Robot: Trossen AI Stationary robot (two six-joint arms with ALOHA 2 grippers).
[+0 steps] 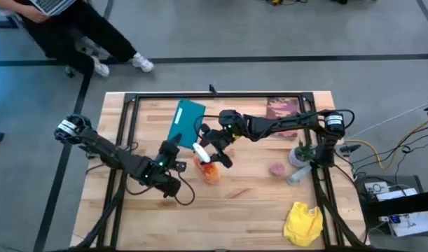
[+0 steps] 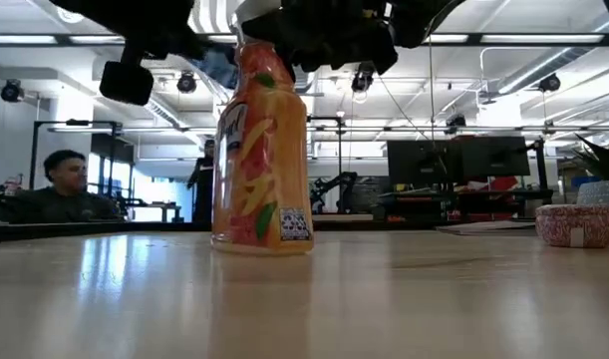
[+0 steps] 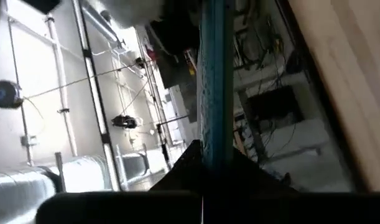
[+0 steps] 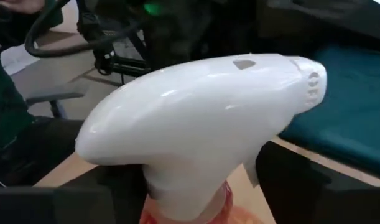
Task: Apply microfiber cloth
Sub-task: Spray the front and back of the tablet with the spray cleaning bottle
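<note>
The yellow microfiber cloth (image 1: 302, 222) lies crumpled at the table's near right corner, and no gripper touches it. An orange spray bottle (image 2: 259, 150) with a white trigger head (image 4: 202, 106) stands on its base mid-table. My right gripper (image 1: 212, 145) is at its top. My left gripper (image 1: 169, 149) is shut on a teal-looking tablet (image 1: 185, 120), which is held nearly flat beside the bottle. My left gripper pinches the tablet's near edge (image 3: 213, 146) between its two fingers, and the tablet runs away from them edge-on. Whether the far edge rests on the table I cannot tell. My right gripper has the bottle's neck (image 4: 186, 202) under the white head between its fingers (image 4: 118, 193), coming from the table's right, slanting down. The bottle stands upright on the table.
At the right stand a potted plant (image 1: 302, 150), a pink round container (image 2: 575, 225) and a maroon item (image 1: 282, 108). A person (image 2: 60, 184) sits beyond the table's far left. Bare wood (image 1: 249, 203) lies between the bottle and the cloth.
</note>
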